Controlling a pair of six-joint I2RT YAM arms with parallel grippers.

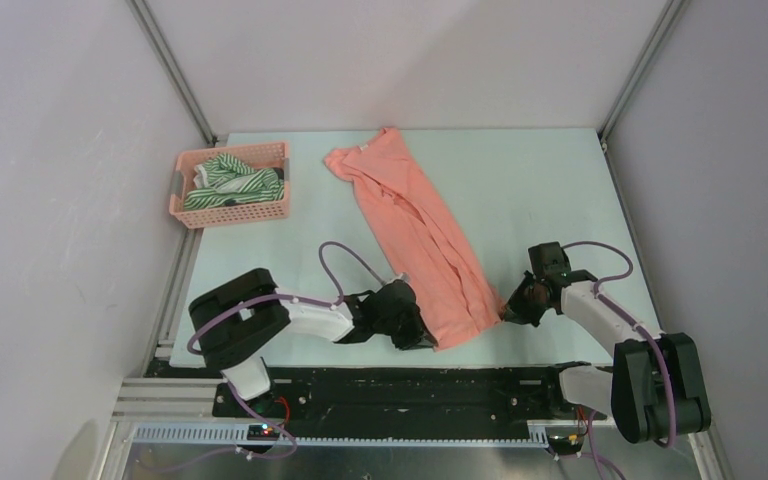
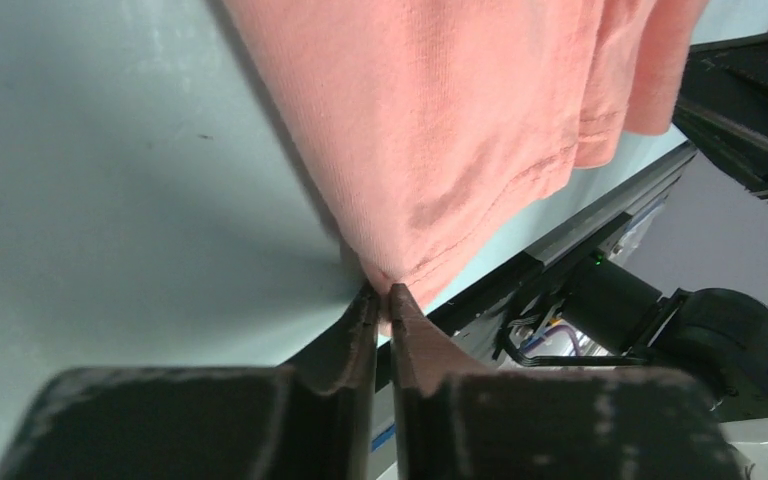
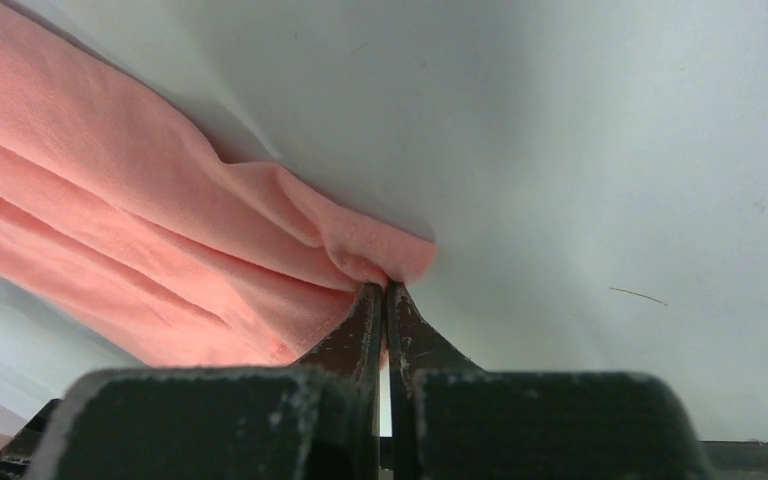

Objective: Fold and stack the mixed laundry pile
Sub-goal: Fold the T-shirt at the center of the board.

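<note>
Top external: your salmon-pink shirt (image 1: pixel 410 225) is lying diagonally, its hem reaching the near edge of the table (image 1: pixel 550 180).
Room: the widest table stretch is lying right of it.
Basket (image 1: pixel 230 212): sitting far left, holding the green-and-white striped garment (image 1: pixel 225 182).
Wrist views only: left gripper (image 2: pixel 384 293) and right gripper (image 3: pixel 385 288) are each pinching a hem corner.

The pale, matte table (image 1: pixel 540 190) holds two things. A salmon-pink shirt (image 1: pixel 410 225) lies across its middle as a long, creased band. The collar end is at the far side, a little left of centre, and the cloth slants rightward as it comes nearer, with the hem end close to the near edge. A pink lattice basket (image 1: pixel 230 213) sits by the far left corner — well apart from the shirt, its long side roughly parallel to the table's far edge.
</note>
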